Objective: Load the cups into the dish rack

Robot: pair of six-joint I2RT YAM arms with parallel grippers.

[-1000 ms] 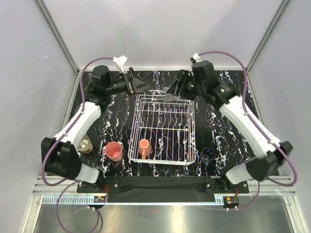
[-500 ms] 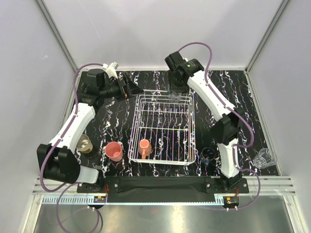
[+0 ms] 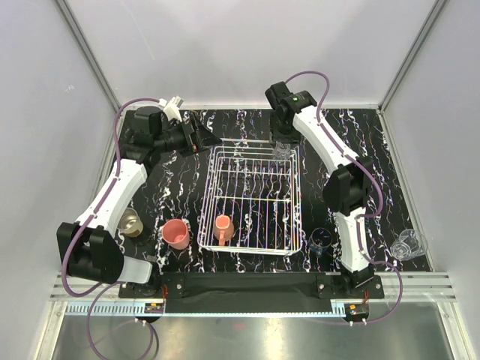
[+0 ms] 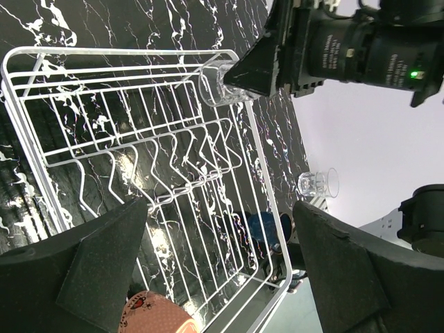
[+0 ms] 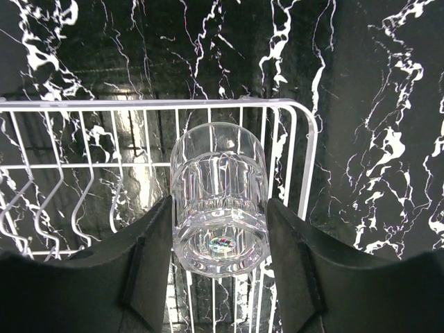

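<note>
My right gripper [image 3: 282, 144] is shut on a clear glass [image 3: 283, 154] and holds it upside down over the far right corner of the white wire dish rack [image 3: 251, 252]. In the right wrist view the glass [image 5: 219, 198] sits between both fingers above the rack's corner bars [image 5: 139, 104]. My left gripper [image 3: 204, 139] is open and empty above the rack's far left corner; it also shows in the left wrist view [image 4: 222, 277]. An orange mug [image 3: 223, 227] lies inside the rack. A pink tumbler [image 3: 176, 233], a cream cup [image 3: 131, 223], a dark blue cup [image 3: 322, 240] and a second clear glass [image 3: 407, 244] stand on the table.
The table is black marble with white veins [image 3: 345, 180], with white walls on three sides. The left wrist view shows the rack [image 4: 118, 50], the held glass [image 4: 218, 83], the second glass [image 4: 318, 183], the blue cup [image 4: 260, 225] and the orange mug [image 4: 156, 316].
My right arm has swung round and carried the clear glass a little right, over the rack's far right corner. The second glass at the right is now uncovered. The left gripper barely moved.
</note>
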